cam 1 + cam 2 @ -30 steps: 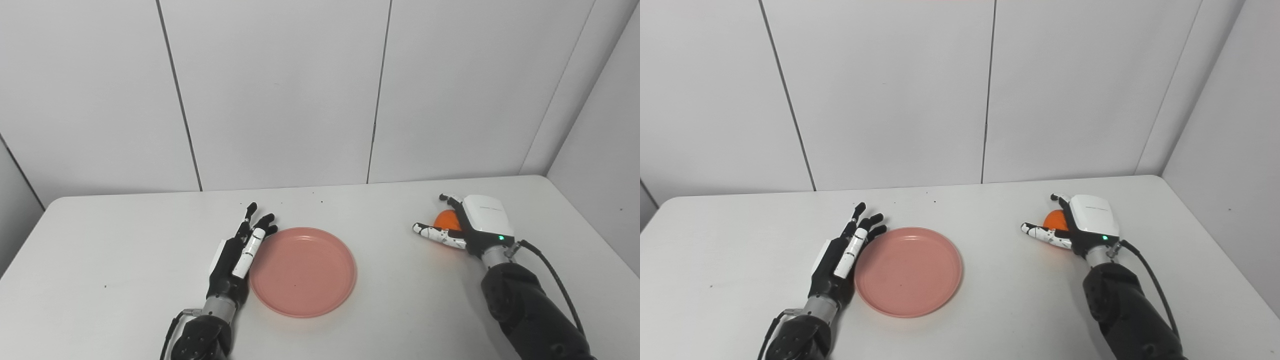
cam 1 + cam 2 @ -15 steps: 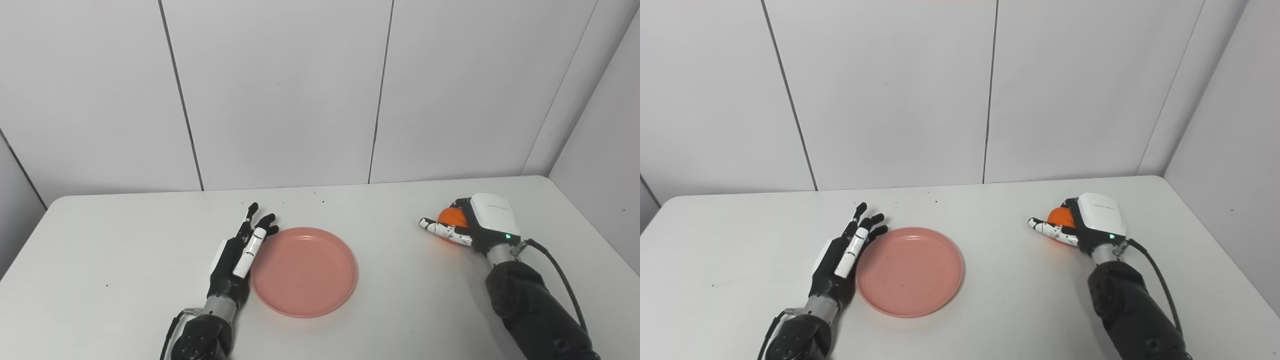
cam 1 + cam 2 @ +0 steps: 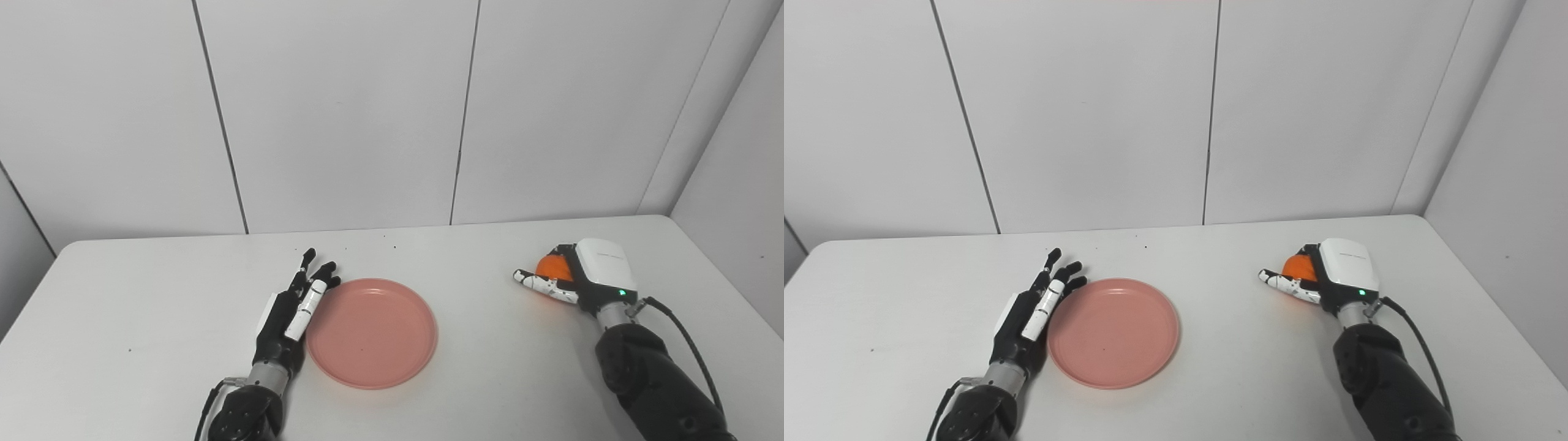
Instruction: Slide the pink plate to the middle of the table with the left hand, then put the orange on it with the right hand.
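A round, shallow pink plastic plate [image 3: 372,332] lies empty near the middle of the white table [image 3: 147,306]. The black left hand [image 3: 293,309] rests on its side, fingers extended, against its left rim. At far right, the white-backed right hand [image 3: 579,278] curls around a small orange [image 3: 549,267].

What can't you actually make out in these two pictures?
- Most of the orange: the right hand covers it in both views, so whether it is lifted is unclear.
- The left hand palm side, turned toward the pink plate: contact cannot be told.
- Both arms: cut off by the bottom edge.
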Tool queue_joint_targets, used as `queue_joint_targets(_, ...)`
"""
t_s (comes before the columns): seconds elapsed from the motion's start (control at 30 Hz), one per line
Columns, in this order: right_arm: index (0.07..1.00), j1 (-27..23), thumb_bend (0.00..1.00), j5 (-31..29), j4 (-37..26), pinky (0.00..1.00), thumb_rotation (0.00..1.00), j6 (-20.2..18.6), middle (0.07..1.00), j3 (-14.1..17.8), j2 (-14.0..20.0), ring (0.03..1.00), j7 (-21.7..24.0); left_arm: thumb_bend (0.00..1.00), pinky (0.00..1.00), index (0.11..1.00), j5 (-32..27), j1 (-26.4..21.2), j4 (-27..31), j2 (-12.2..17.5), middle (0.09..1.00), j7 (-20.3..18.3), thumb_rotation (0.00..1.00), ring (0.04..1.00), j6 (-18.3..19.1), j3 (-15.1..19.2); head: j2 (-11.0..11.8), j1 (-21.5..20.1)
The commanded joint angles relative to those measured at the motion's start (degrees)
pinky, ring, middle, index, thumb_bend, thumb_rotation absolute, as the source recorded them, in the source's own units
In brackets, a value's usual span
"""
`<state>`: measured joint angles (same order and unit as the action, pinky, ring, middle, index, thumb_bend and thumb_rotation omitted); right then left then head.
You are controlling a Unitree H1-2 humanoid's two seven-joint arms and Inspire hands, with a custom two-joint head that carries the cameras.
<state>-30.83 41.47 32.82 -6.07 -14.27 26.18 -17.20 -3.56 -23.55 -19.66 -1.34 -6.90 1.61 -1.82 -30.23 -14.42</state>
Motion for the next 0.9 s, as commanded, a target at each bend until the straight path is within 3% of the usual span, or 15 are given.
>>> queue_joint_targets(0.0,0.45,-0.7,0.67,-0.1,-3.1,0.28,0.98,3.0,0.389,0.6,1.9,0.34,-1.2,0.69,1.0,1.0,-0.2,0.2,-0.2,-0.4,0.887,0.1,0.74,0.855,2.3,-0.2,-0.1,0.4)
queue_joint_targets(0.23,0.345,-1.1,0.66,-0.8,-8.9,0.19,0.9,4.9,0.305,1.9,2.4,0.243,-1.7,0.69,1.0,1.0,-0.5,0.0,-0.8,-1.1,0.887,0.3,0.74,0.849,2.1,-0.1,-0.3,2.4)
queue_joint_targets(0.33,0.352,-2.0,0.68,0.0,-11.9,0.2,0.94,4.2,0.32,2.0,2.6,0.255,-0.2,0.65,1.0,1.0,-0.9,-0.2,-0.6,-2.0,0.885,1.3,0.75,0.848,3.3,0.2,-0.5,3.5)
queue_joint_targets(0.47,0.358,-3.0,0.69,-0.1,-15.2,0.2,0.94,5.3,0.321,2.4,2.2,0.254,0.2,0.68,0.99,1.0,-0.2,-0.2,-0.9,-2.5,0.893,2.5,0.86,0.859,2.4,-0.1,-0.6,4.4)
queue_joint_targets(0.57,0.364,-3.3,0.69,-0.2,-17.4,0.21,0.94,5.9,0.322,2.5,1.8,0.256,0.3,0.79,0.97,1.0,0.3,-0.4,-1.3,-2.9,0.895,3.6,0.94,0.876,1.9,-0.2,-0.7,4.8)
queue_joint_targets(0.7,0.355,-3.5,0.68,-0.8,-20.2,0.2,0.9,7.1,0.316,2.5,0.8,0.25,0.7,0.84,0.97,1.0,-0.6,-0.9,-1.9,-4.4,0.868,5.5,0.91,0.872,1.9,0.9,-0.9,5.7)
queue_joint_targets(0.87,0.364,-2.6,0.7,-1.2,-24.8,0.21,0.96,7.6,0.33,2.2,-1.5,0.26,2.2,0.8,0.96,1.0,-0.2,-1.3,-2.0,-5.4,0.872,6.9,0.9,0.881,2.6,1.5,-1.0,6.5)
